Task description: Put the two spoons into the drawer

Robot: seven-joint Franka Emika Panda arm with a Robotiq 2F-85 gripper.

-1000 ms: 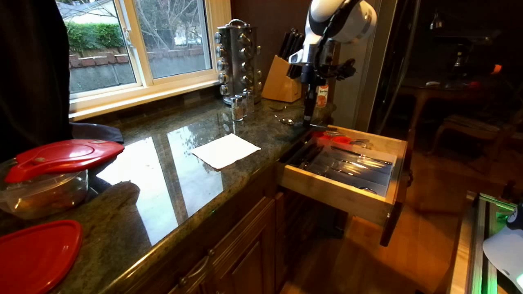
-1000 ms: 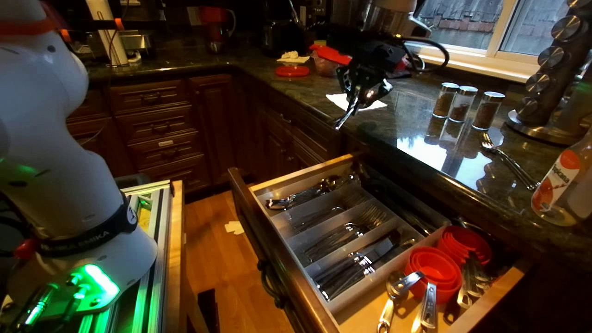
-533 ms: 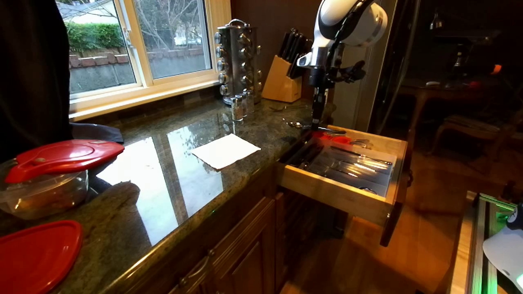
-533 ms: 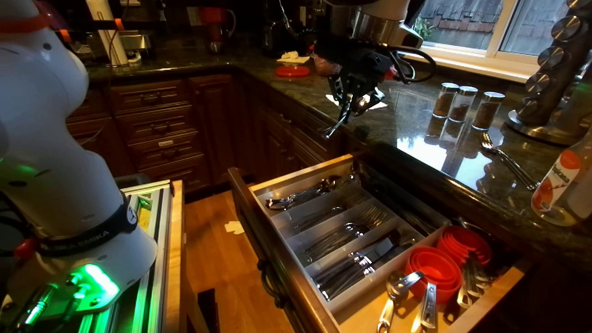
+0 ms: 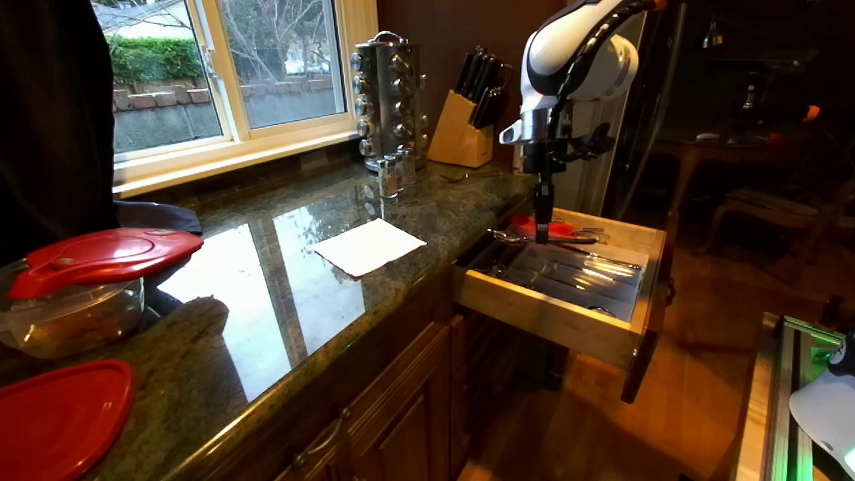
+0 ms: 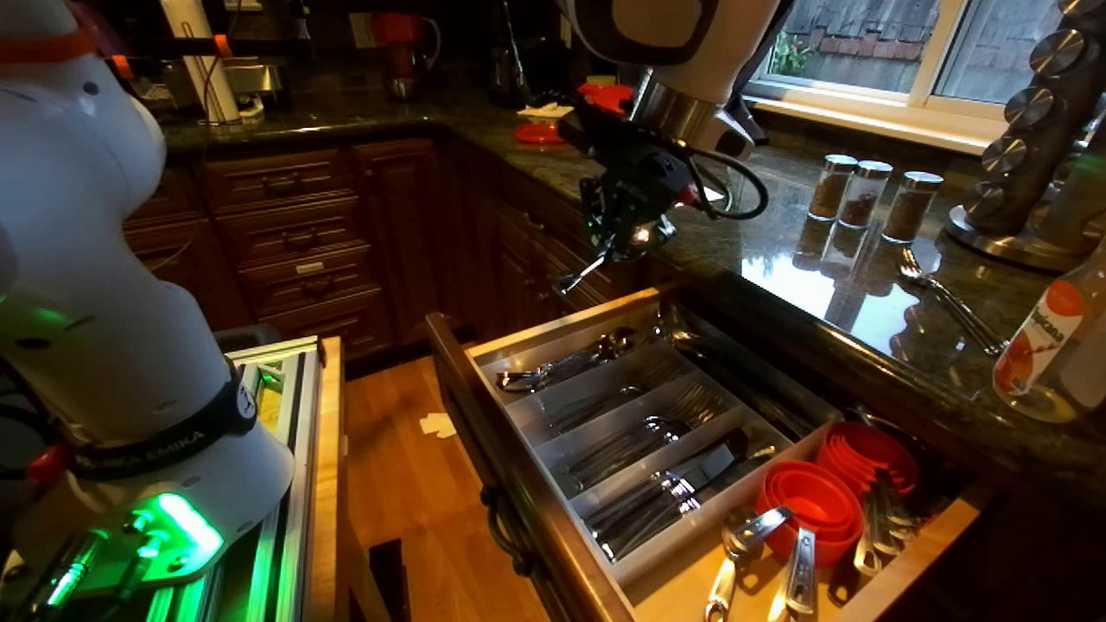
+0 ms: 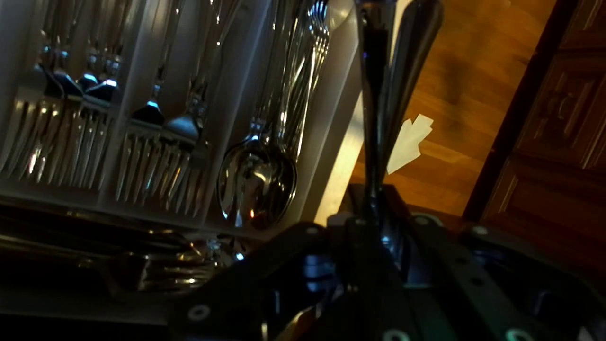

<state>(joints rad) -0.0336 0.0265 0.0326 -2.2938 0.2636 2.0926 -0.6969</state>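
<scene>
Drawer (image 5: 548, 317): pale wood sides, dark brown front.

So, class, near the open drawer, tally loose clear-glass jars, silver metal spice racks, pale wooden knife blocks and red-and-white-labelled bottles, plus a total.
Loose glass jars: 3
Metal spice racks: 1
Wooden knife blocks: 1
Labelled bottles: 1
Total: 6

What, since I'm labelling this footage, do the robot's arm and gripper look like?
The arm is white and rounded, with an orange band, a black band lettered EMIKA and a silvery wrist collar. The gripper is black and angular; a black cable loops near it.
</scene>
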